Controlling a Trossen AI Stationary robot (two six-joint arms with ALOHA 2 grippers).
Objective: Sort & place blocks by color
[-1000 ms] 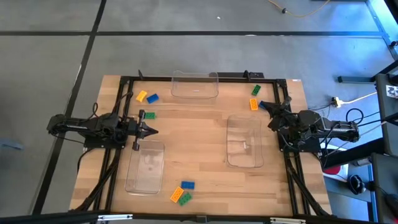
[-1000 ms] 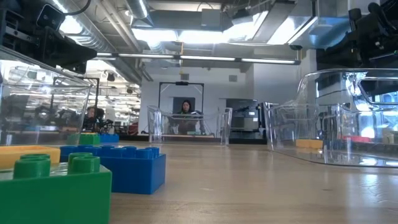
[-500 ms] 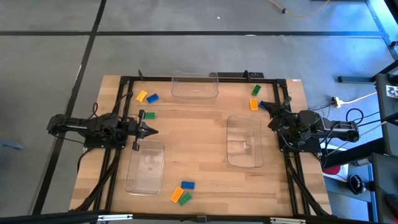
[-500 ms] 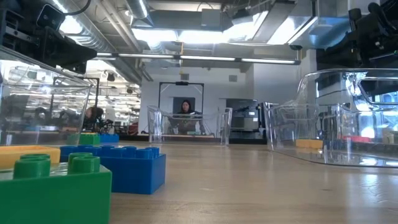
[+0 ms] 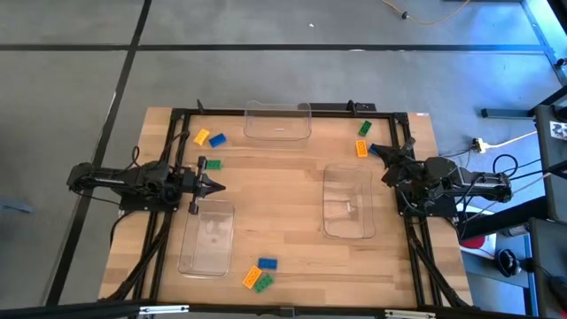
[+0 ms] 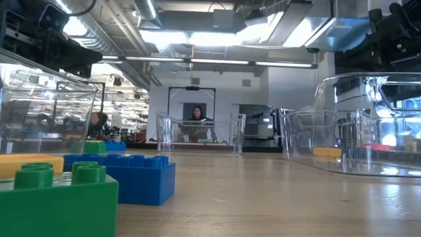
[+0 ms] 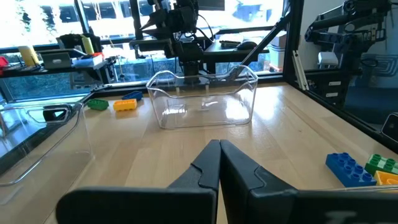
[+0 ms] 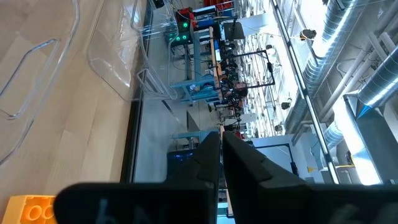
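Wooden counter on a grey floor, black frame round its edges; from table height I see a lab room behind it, with a person seated far back.

The blocks lie in three loose groups, none in a tray. Far-left corner: an orange-yellow block touching or just beside a blue block, with a green block nearer the left hand. Far-right corner: a green block, and near it an orange block. Near edge, about the middle: a blue block, an orange-yellow block and a green block, bunched together.

Three clear trays: one at the far edge, one on the left, one on the right.

Left hand hangs over the counter by the left tray's far end, fingers clenched, grasping nothing; its wrist camera shows the tips meeting. Right hand sits at the right side, just beside the orange block, fingers pressed together, nothing between them; it points left and slightly toward the far edge.
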